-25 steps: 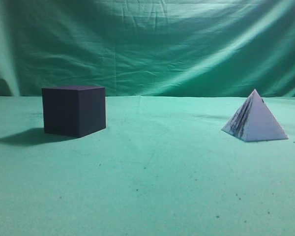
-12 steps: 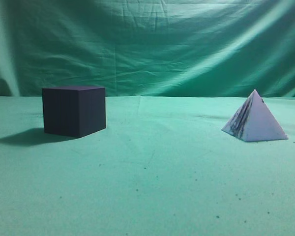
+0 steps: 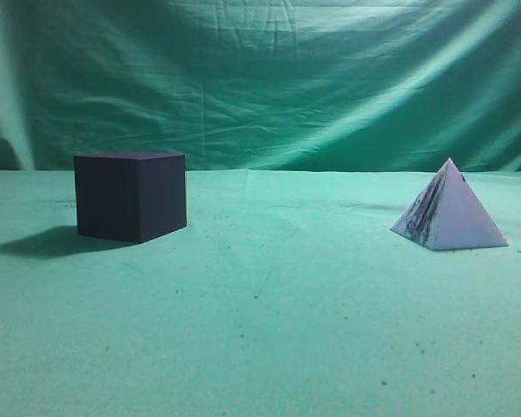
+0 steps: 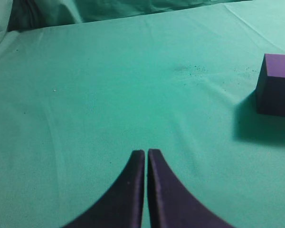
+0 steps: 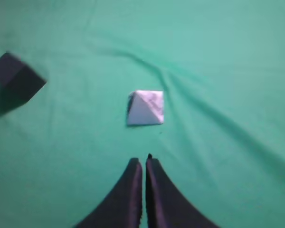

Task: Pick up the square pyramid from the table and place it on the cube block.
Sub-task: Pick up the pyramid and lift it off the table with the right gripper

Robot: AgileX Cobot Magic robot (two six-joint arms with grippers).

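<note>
Cube block (image 3: 131, 195) left on table (image 3: 269, 330); square pyramid (image 3: 450, 208) well apart, right.

We see the cube block (image 3: 131, 196) standing flat on the table (image 3: 269, 330) at the left, a matte dark navy-black cube with sharp edges, one vertical edge turned toward us and its shadow falling to the left on the wrinkled, speckled green cloth. Well apart from it at the right, the square pyramid (image 3: 449, 208) sits upright on its base, pale lavender-white, with dark purplish streaks across its left-hand face.
</note>
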